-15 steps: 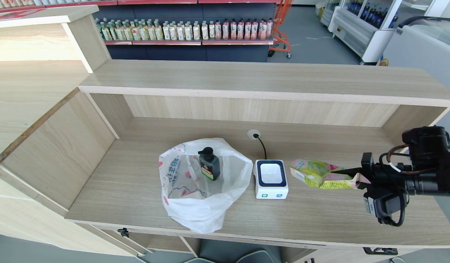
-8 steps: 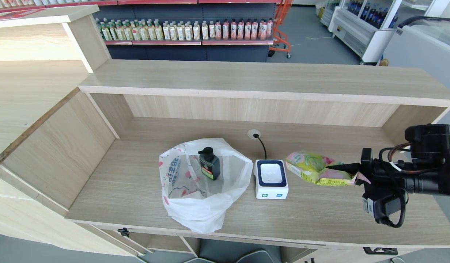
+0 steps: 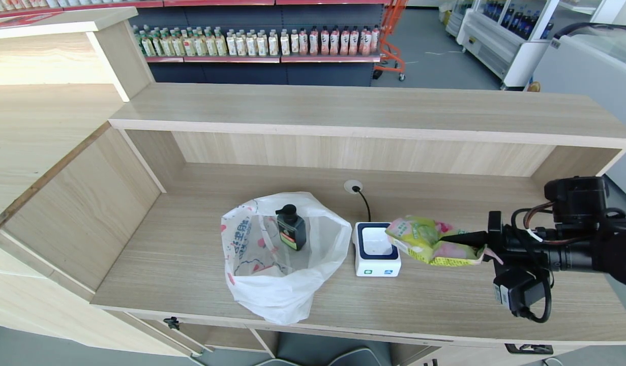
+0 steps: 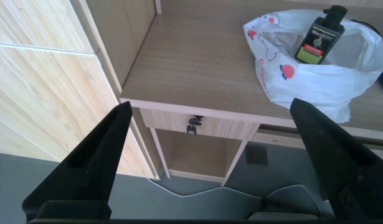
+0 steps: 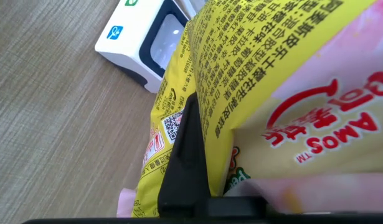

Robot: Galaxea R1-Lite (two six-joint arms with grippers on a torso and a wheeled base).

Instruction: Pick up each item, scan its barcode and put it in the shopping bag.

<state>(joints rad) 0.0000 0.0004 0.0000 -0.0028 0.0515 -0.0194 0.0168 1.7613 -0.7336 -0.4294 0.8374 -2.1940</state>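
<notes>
The yellow-green and pink snack packet (image 3: pixel 428 243) hung over the right edge of the white scanner (image 3: pixel 374 265), its end clamped in the right pincer (image 3: pixel 463 240). Left of the scanner, the open shopping bag (image 3: pixel 272 290) on the tabletop (image 3: pixel 445 300) held an upright dark pump bottle (image 3: pixel 291 230). The left pincer (image 4: pixel 211 107) gaped wide, holding nothing.

Pale, matt wood-grain worktop (image 3: pixel 180 264). Thin, crinkled, translucent white plastic shopping bag (image 3: pixel 272 295). Glossy yellow-and-pink plastic-film snack packet (image 3: pixel 424 241). Smooth white plastic scanner (image 3: pixel 376 267) with a shiny window. Dark, glossy plastic pump bottle (image 3: pixel 291 233).
</notes>
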